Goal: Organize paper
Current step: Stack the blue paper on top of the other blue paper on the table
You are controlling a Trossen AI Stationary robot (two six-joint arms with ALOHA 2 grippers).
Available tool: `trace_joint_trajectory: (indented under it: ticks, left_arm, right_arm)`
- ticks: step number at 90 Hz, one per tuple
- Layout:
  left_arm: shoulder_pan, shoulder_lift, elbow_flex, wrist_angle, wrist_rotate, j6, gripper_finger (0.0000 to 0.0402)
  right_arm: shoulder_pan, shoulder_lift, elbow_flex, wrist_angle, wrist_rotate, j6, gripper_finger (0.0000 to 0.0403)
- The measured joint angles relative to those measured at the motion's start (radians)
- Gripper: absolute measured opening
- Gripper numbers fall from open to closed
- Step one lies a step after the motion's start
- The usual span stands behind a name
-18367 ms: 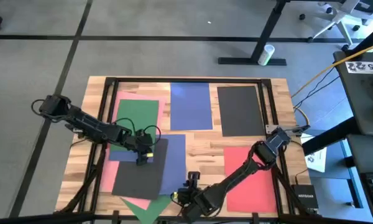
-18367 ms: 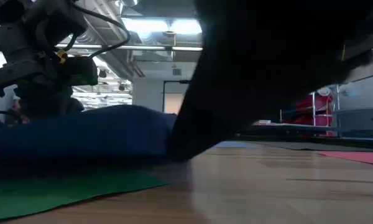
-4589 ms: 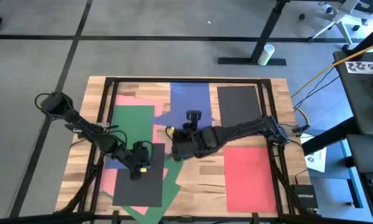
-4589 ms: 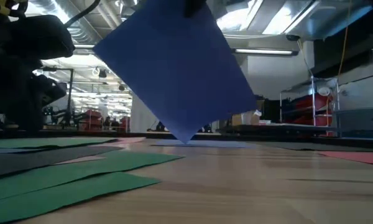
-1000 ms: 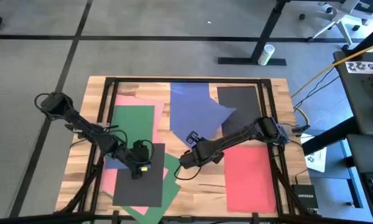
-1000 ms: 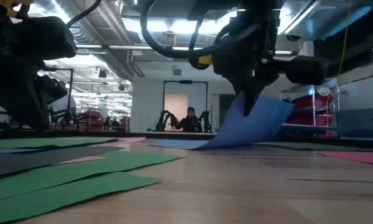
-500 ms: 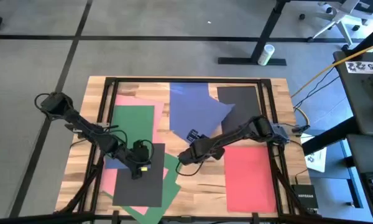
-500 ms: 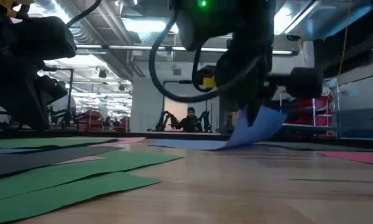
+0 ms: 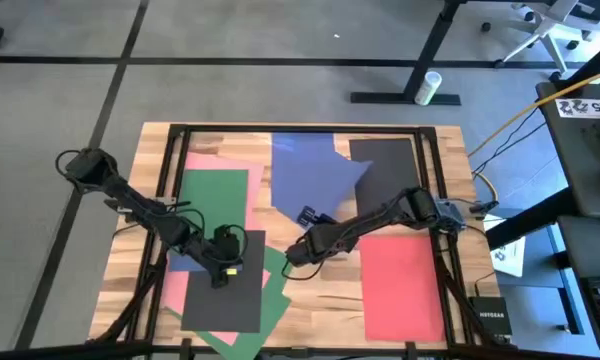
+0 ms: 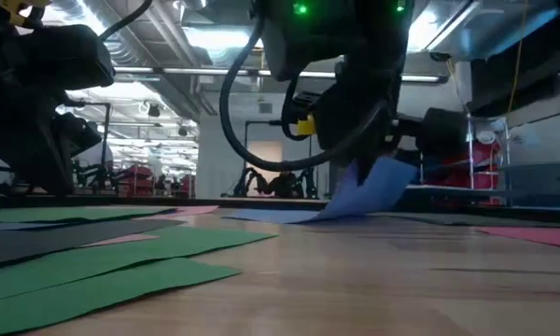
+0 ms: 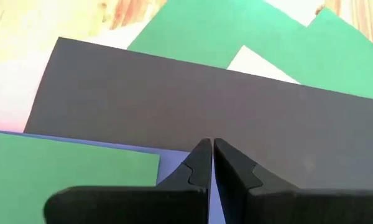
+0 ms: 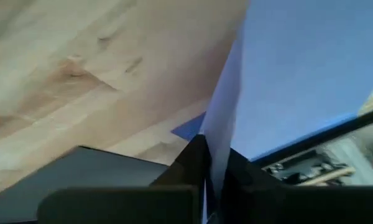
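Gripping a blue sheet [image 9: 310, 178] by its edge, my right pincer [image 9: 296, 250] sits mid-table, the sheet's far part lying beyond it beside a black sheet [image 9: 388, 180]. My left pincer [image 9: 223, 265], fingers pressed together, rests on another black sheet [image 9: 225, 300], green sheets [image 9: 216, 195] around it.

left gripper [image 9: 220, 278] closed (low); right gripper [image 9: 291, 256] clamped.

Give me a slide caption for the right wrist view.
Right gripper pinches a blue paper sheet edge-on above the wooden table.
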Motion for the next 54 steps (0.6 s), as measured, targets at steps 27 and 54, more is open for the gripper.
trace_joint_trajectory:
  ticks: [27, 54]
  left_arm:
    - [0.0, 0.0, 0.0, 0.0, 0.0, 0.0, 0.0]
    - [0.0, 0.0, -0.008, 0.009, 0.0, 0.0, 0.0]
  right_arm:
    - [0.001, 0.0, 0.0, 0.131, 0.124, -0.123, 0.0]
    - [0.027, 0.0, 0.0, 0.159, 0.214, -0.13, 0.0]
